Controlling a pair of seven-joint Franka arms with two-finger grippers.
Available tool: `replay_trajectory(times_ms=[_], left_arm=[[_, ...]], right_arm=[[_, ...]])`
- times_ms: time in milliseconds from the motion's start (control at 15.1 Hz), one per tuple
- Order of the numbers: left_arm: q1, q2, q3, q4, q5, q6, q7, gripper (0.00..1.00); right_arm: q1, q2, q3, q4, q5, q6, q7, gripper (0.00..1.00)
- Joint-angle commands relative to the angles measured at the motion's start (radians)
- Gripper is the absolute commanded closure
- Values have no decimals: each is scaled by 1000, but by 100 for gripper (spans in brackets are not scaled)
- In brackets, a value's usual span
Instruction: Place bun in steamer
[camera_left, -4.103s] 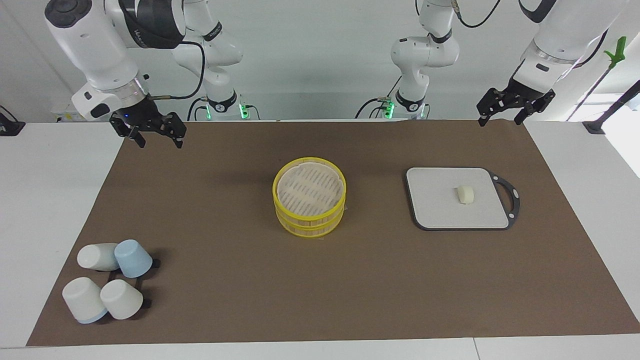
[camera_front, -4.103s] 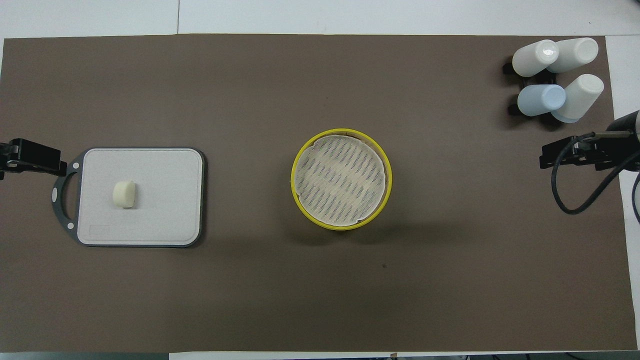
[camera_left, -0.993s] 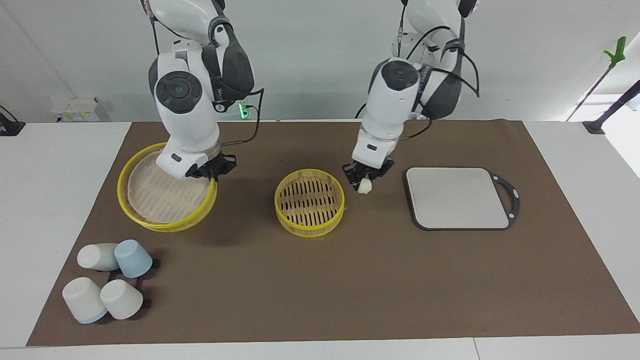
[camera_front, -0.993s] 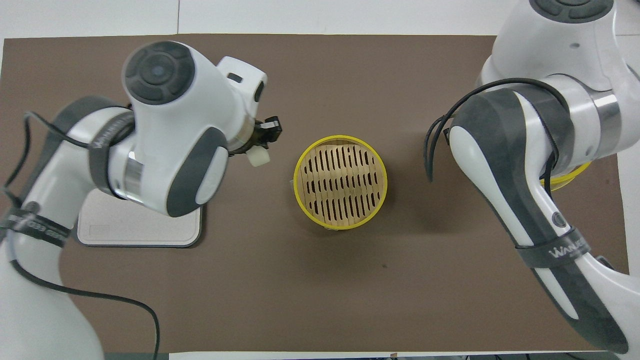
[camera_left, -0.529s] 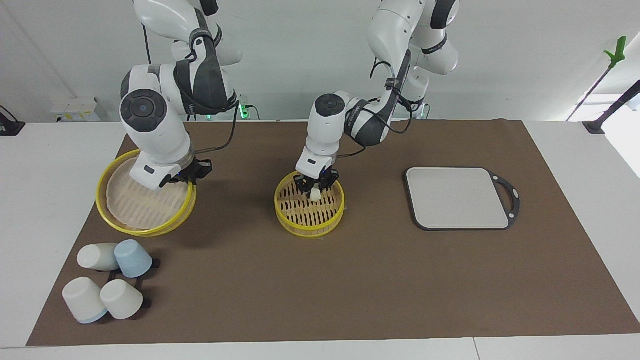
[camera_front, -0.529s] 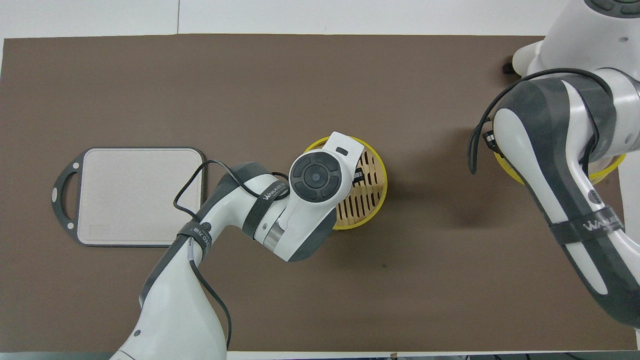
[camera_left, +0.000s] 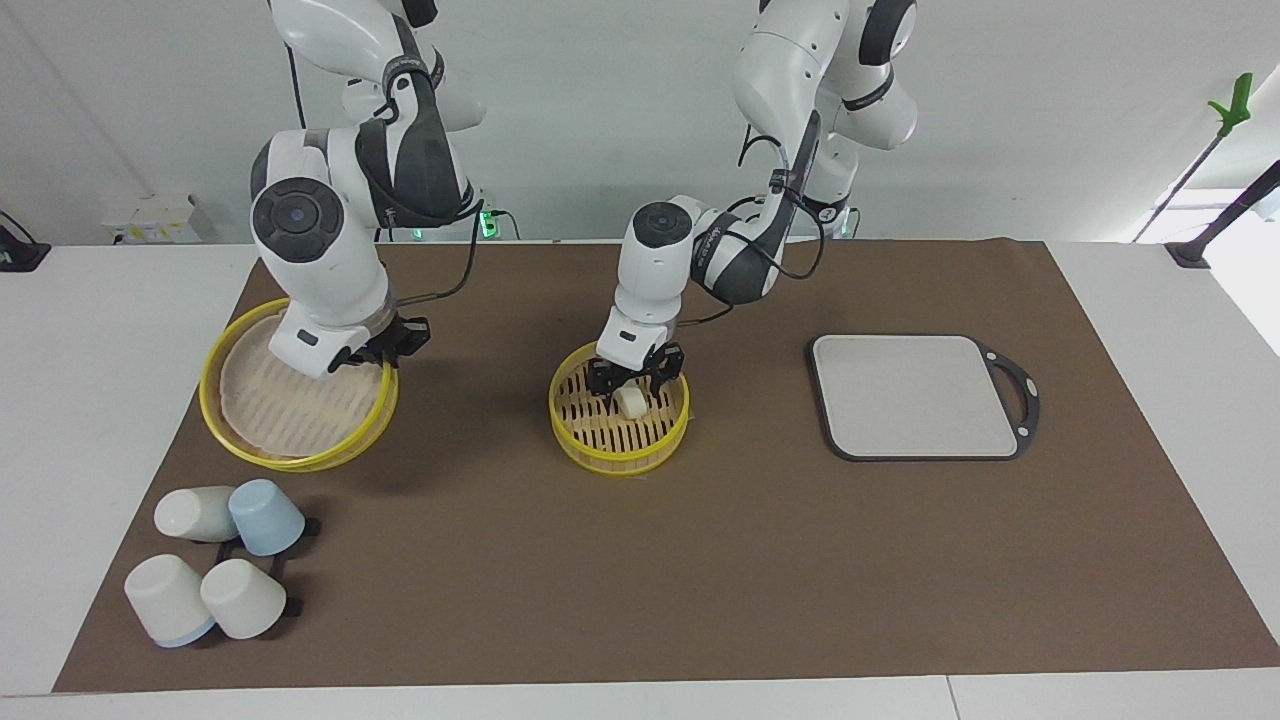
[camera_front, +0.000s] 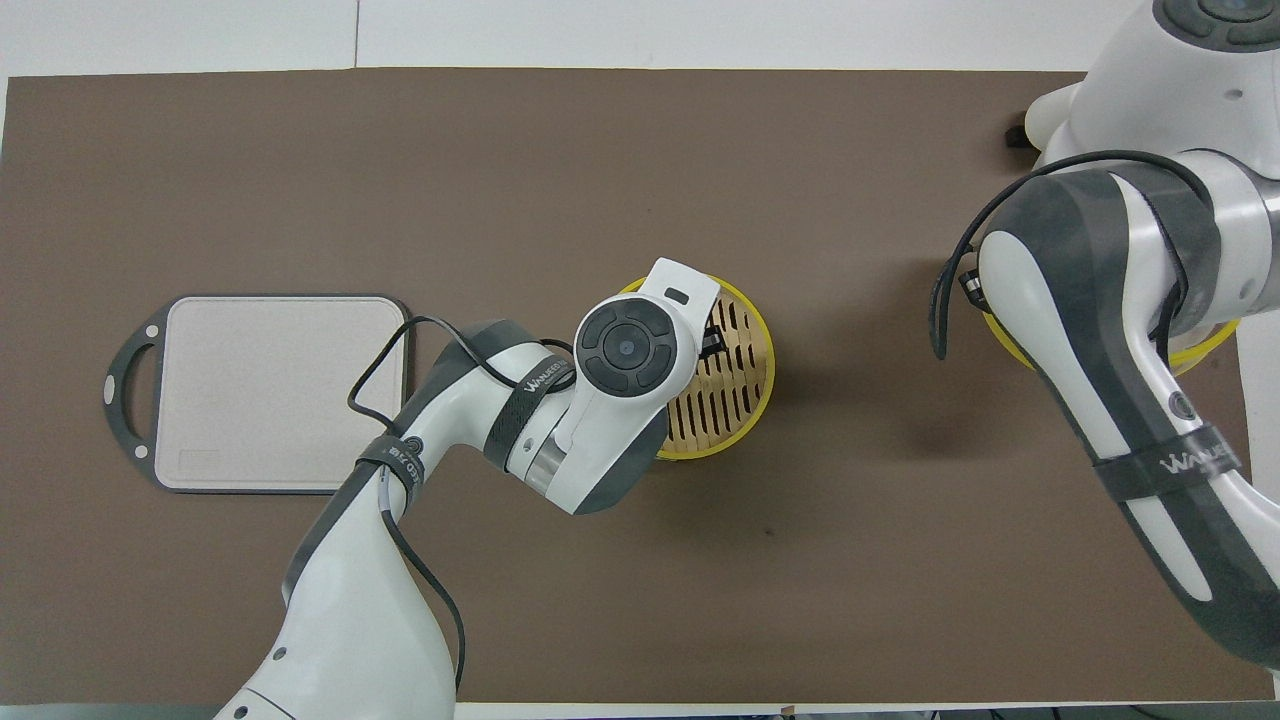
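The steamer (camera_left: 620, 440) is a round yellow-rimmed basket in the middle of the brown mat, uncovered, with its slatted bottom showing. The small cream bun (camera_left: 630, 402) lies on those slats, on the side nearer the robots. My left gripper (camera_left: 633, 384) hangs just over the bun, open, one finger to each side of it and nothing held. In the overhead view the left arm covers the bun and much of the steamer (camera_front: 748, 372). My right gripper (camera_left: 385, 352) is shut on the rim of the steamer lid (camera_left: 290, 405), holding it tilted near the right arm's end.
A grey board with a dark handle (camera_left: 915, 395) lies bare toward the left arm's end of the mat (camera_front: 280, 390). Several upturned white and blue cups (camera_left: 215, 560) stand farther from the robots than the lid.
The left gripper has opened and let go of the bun, which now rests on the steamer's slats, and is much lower than before. The right arm has lifted the lid off the steamer and moved it aside.
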Motion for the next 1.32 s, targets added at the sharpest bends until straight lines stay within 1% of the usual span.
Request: replay_trajectory(times_ms=[0, 66, 199, 265, 331, 397, 463, 596, 662, 794, 993, 1125, 1257], left_arm=[[92, -144, 9, -10, -14, -181, 23, 0], [149, -199, 7, -1, -16, -278, 86, 0], [262, -285, 10, 13, -17, -448, 236, 0], [307, -326, 10, 9, -16, -510, 331, 0], [366, -360, 12, 12, -16, -571, 444, 0], [438, -392, 12, 16, -14, -619, 529, 0], [498, -418, 12, 24, -13, -651, 602, 0], [598, -442, 12, 45, 4, -711, 760, 0], [629, -446, 10, 59, 50, -733, 831, 0], [652, -460, 13, 78, 87, -768, 916, 0], [666, -469, 13, 91, 136, -799, 964, 0], [675, -475, 16, 108, 136, -829, 981, 0], [682, -478, 15, 142, 124, -851, 981, 0]], right_arm=[[10, -31, 21, -22, 0, 31, 37, 100], [45, -30, 21, -17, 30, 71, 109, 100], [139, -25, 21, -21, 74, 175, 265, 100], [191, -22, 21, -23, 77, 219, 333, 100], [264, -13, 20, -14, 81, 238, 428, 100], [341, 16, 20, -5, 78, 261, 552, 100], [389, 41, 18, 6, 77, 302, 646, 100], [470, 99, 17, 8, 65, 373, 756, 100], [499, 122, 15, 8, 63, 417, 793, 100], [513, 135, 18, -11, 57, 457, 808, 100], [518, 135, 20, -37, 61, 513, 811, 100], [521, 136, 20, -49, 72, 551, 823, 100], [523, 130, 21, -84, 72, 601, 864, 100]])
